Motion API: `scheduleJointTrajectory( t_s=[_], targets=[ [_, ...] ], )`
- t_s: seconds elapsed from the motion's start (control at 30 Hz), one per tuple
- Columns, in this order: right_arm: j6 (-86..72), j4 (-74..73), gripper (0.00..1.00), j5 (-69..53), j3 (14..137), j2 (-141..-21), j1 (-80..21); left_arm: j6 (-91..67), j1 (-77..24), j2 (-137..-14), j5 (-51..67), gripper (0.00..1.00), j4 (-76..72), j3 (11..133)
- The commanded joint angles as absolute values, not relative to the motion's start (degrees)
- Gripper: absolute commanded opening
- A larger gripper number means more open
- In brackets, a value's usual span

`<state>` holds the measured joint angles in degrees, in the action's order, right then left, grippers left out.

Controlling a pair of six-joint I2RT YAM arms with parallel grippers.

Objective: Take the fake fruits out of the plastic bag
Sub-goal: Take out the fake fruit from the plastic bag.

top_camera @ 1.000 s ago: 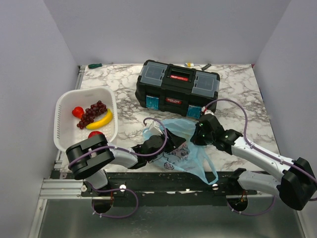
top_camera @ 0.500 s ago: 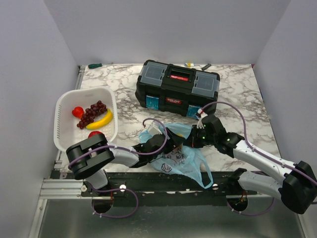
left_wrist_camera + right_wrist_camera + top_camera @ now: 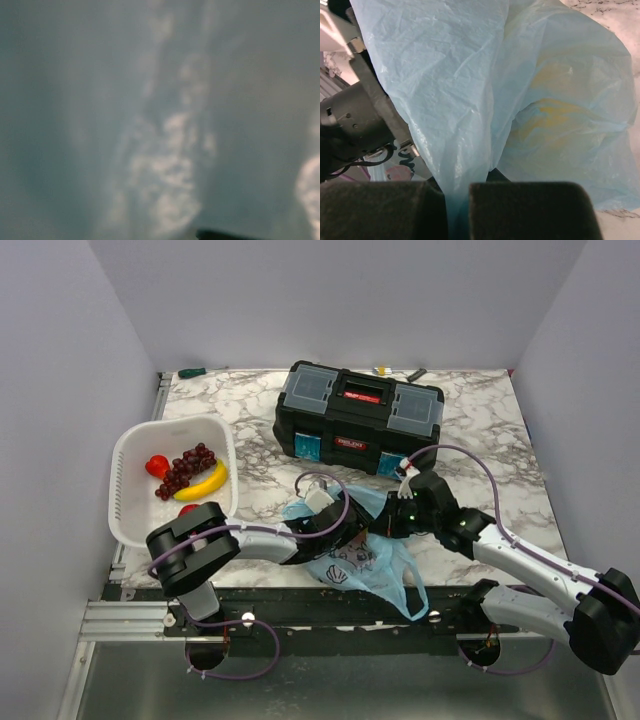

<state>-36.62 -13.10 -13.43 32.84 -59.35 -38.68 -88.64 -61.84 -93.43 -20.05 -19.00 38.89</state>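
My right fingers (image 3: 520, 210) pinch the light-blue plastic bag (image 3: 465, 75) on the tabletop (image 3: 480, 420); my left fingers are buried inside it, can't tell whether open or closed.

No legible text, number or brand anywhere. The black toolbox (image 3: 358, 415) has a small red label (image 3: 351, 442) on its front with pale marks, probably a brand name, but too small to read from the top view. The plastic bag (image 3: 372, 562) has a dark-line cartoon print (image 3: 343, 565). The right wrist view shows a few curly dark strokes (image 3: 404, 157) on it that may be lettering or just drawing, and the left wrist view is all blur.
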Motion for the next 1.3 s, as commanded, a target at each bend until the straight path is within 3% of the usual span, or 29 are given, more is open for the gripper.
scheduleJointTrajectory(
  t_s=[0.0, 0.2, 0.6, 0.93, 1.27],
  targets=[
    [-36.9, -11.4, 0.01, -15.1, 32.2, -59.1, -39.1, -89.0, -62.5, -97.6, -20.9, 0.71, -15.0, 41.2],
    [-36.9, -12.8, 0.01, -13.1, 31.8, -58.8, -39.2, -90.4, -62.8, -103.1, -19.4, 0.69, -16.2, 42.5],
    [-43.5, -30.9, 0.01, -0.6, 36.0, -56.3, -39.2, -87.1, -62.8, -101.9, -22.7, 0.29, -19.7, 38.7],
    [-48.9, -37.0, 0.01, 4.3, 36.5, -55.7, -39.2, -72.7, -62.8, -89.6, -26.0, 0.27, -25.4, 34.0],
    [-49.2, -35.4, 0.01, 4.9, 33.9, -54.3, -39.2, -59.9, -62.6, -75.0, -13.2, 0.28, -40.6, 27.4]
  ],
)
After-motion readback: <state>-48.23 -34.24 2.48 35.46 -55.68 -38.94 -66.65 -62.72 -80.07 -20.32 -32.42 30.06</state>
